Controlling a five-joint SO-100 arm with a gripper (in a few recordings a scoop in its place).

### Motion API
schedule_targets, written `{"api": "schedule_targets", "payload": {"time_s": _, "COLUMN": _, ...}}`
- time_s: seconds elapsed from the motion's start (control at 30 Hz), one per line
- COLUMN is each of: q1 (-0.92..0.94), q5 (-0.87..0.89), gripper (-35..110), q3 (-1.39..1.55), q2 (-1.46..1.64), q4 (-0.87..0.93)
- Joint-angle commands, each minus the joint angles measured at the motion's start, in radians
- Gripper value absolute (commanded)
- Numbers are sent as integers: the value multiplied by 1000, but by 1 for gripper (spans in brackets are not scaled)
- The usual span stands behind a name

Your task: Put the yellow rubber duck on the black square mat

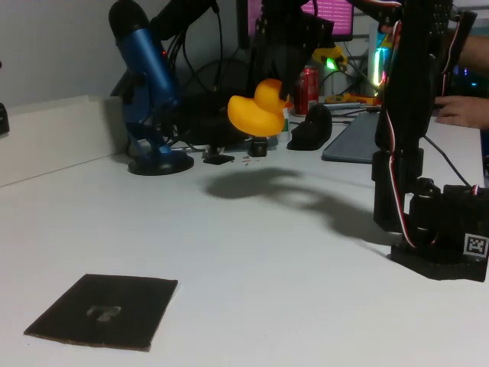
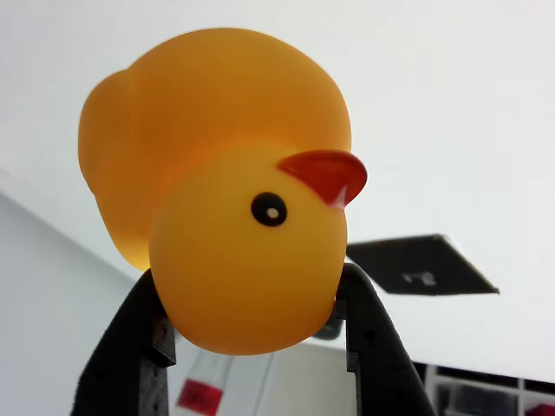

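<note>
Near the front left corner of the white table (image 1: 252,252), fixed view: black square mat (image 1: 103,310), flat, pale mark at centre. Toward the back edge, right of the blue microphone (image 1: 149,84): yellow rubber duck (image 1: 258,107) aloft, clear of the tabletop, well apart from the mat. Wrist view: gripper (image 2: 251,321) clamped on the duck's head, jaws against both sides.

I see a white counter (image 1: 252,252) under dim light, a blue microphone (image 1: 145,69) on its stand, a red can (image 1: 306,89), glowing screens (image 1: 332,15) behind.
</note>
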Motion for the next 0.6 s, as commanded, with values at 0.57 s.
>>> {"api": "schedule_targets", "payload": {"time_s": 0.57, "q1": -836, "q5": -20, "gripper": 9, "q3": -9, "q2": 213, "q4": 40}}
